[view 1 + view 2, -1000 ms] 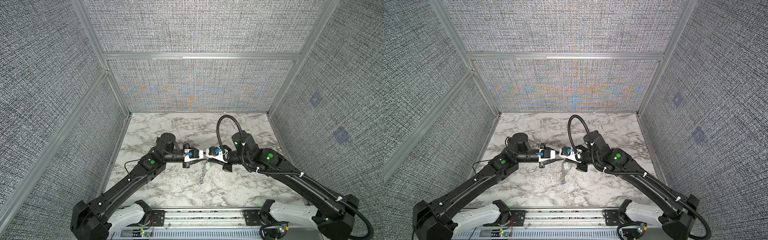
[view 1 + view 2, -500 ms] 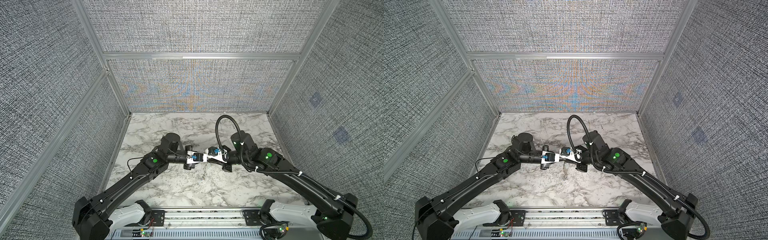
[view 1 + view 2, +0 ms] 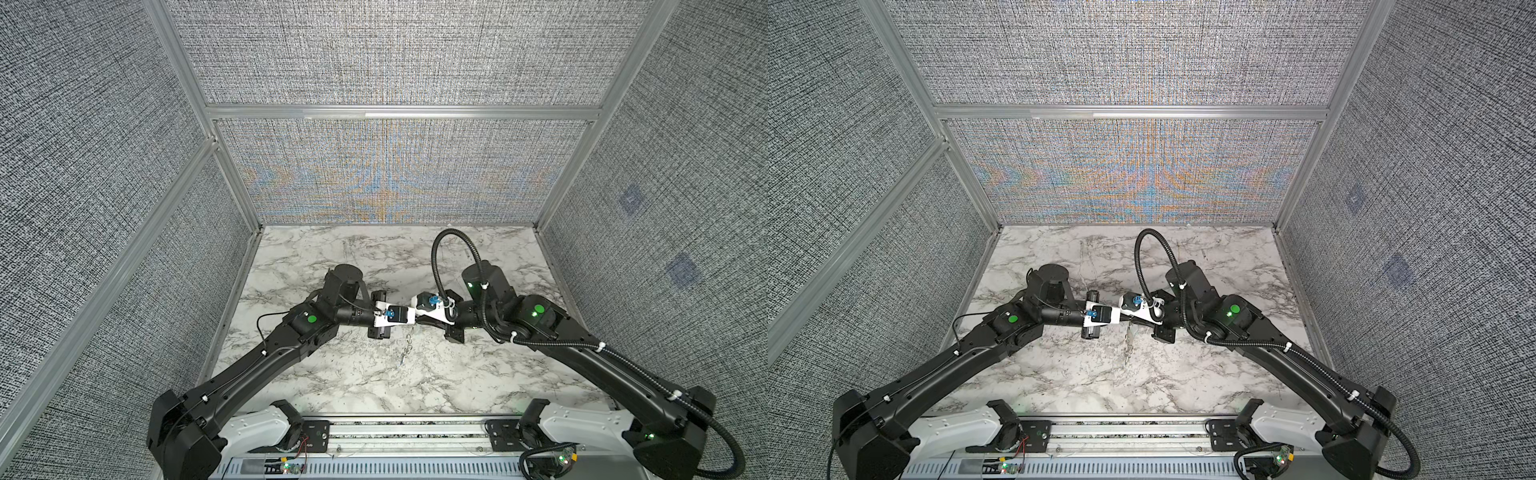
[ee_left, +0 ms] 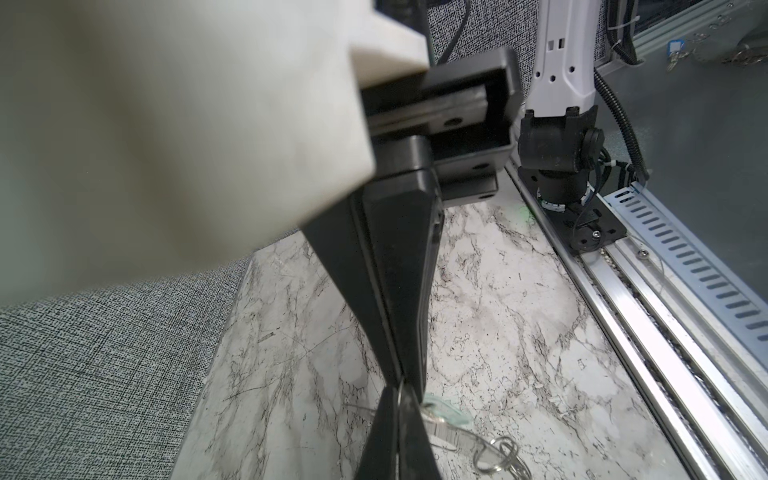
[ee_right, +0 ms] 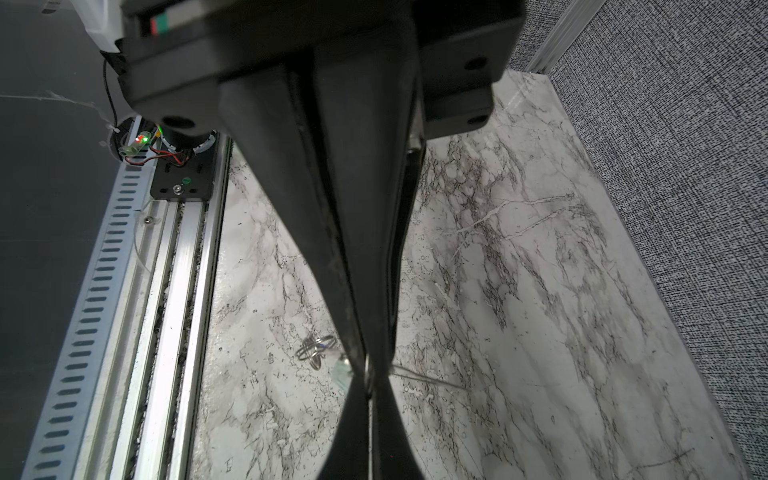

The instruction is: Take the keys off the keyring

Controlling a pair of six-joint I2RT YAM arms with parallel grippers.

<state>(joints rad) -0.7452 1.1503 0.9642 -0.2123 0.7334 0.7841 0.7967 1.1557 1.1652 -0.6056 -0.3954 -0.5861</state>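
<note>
In both top views my two grippers meet tip to tip above the middle of the marble table. In the left wrist view my left gripper (image 4: 400, 380) is shut, and a thin metal keyring (image 4: 399, 392) is pinched at its tips. My right gripper (image 5: 366, 374) is shut on that same ring from the opposite side. A short string of small rings (image 4: 498, 453) and a pale silvery key (image 4: 446, 437) dangles from it. That dangling string (image 3: 406, 347) hangs well above the table. A pale translucent piece (image 4: 444, 409) sits beside the tips. A small blue tag shows on this string.
The marble table (image 3: 353, 374) is walled by grey fabric panels on three sides. A metal rail (image 3: 407, 432) with both arm bases runs along the front edge. Beyond the rail, a blue tag (image 4: 675, 46) shows in the left wrist view.
My left gripper has closed its jaws and now pinches the ring at my right gripper's tips. The right gripper has stayed shut and almost still.
</note>
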